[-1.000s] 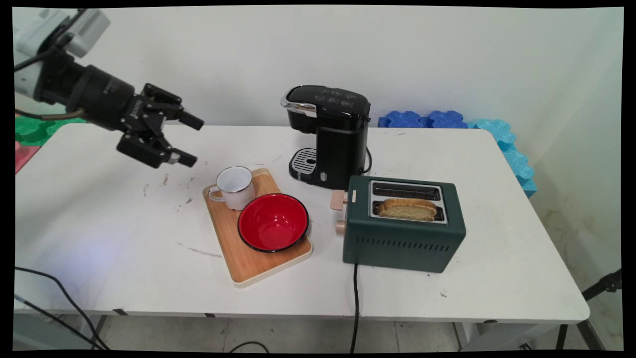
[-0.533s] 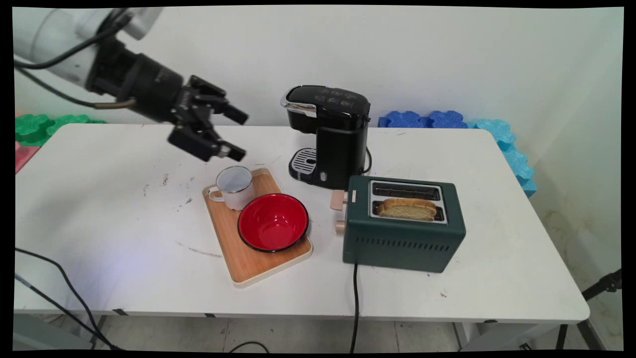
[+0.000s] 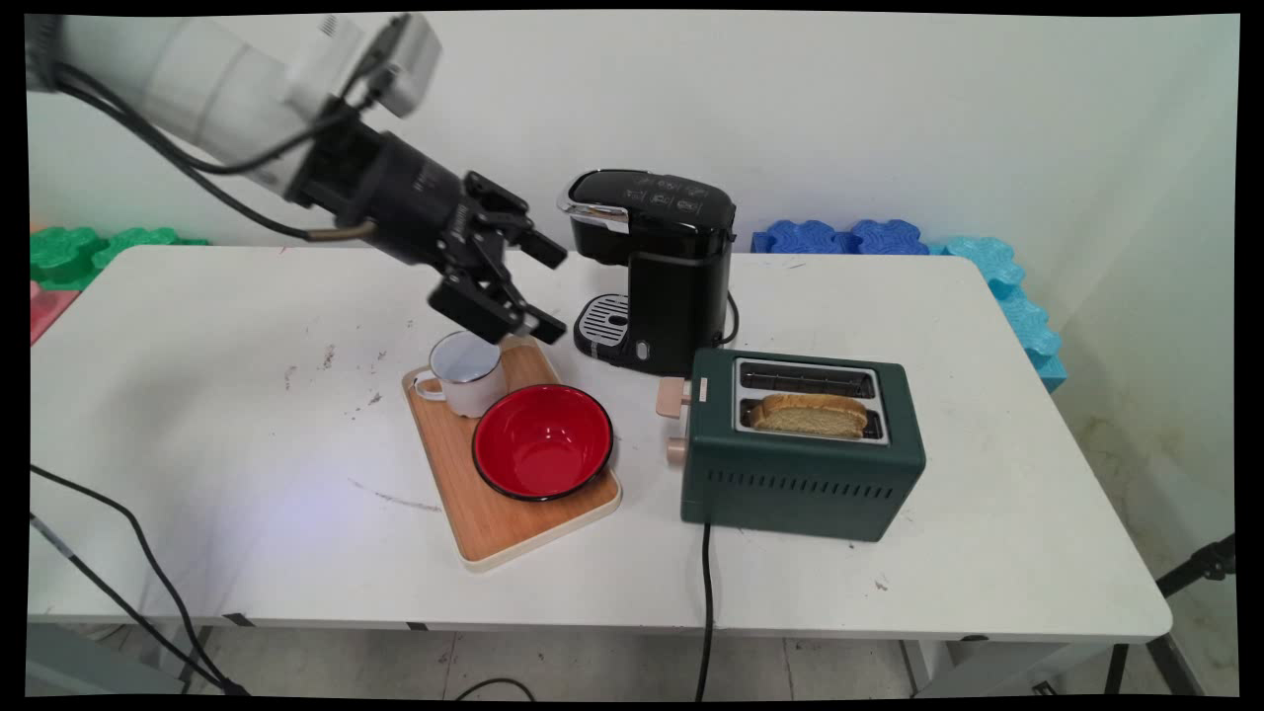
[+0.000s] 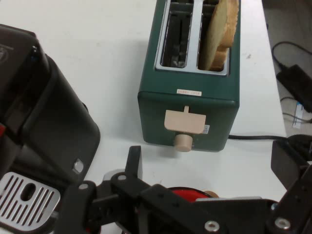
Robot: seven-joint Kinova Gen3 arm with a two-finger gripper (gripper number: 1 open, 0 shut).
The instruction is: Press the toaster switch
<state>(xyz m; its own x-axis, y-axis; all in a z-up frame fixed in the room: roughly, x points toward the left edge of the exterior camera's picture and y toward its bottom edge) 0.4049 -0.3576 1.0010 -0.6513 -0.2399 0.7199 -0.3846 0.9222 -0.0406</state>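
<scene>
A: Main view. What does the gripper (image 3: 555, 291) do?

B: It hangs in the air with its fingers spread wide and nothing between them, above the far end of the wooden tray (image 3: 494, 523), just over the white enamel mug (image 3: 464, 370) and close beside the black coffee machine (image 3: 657, 267).

A: And what lies around it?

B: The mug and a red bowl (image 3: 541, 440) stand side by side on the tray. To the right stands a green toaster (image 3: 800, 479) with a slice of bread (image 3: 808, 415) upright in its near slot; its black cord (image 3: 707, 612) runs off the table's (image 3: 197, 444) near edge.

A: Hand view?

B: The fingers (image 4: 134, 163) rise from the bottom edge, set wide apart and empty. Beyond them the toaster (image 4: 190, 105) shows its beige lever (image 4: 185, 122) and knob (image 4: 184, 142), with the bread (image 4: 222, 31) in the right-hand slot. The coffee machine (image 4: 48, 126) fills the left, its drip grate (image 4: 27, 200) at lower left. A sliver of the red bowl (image 4: 187, 195) shows behind the linkage.
</scene>
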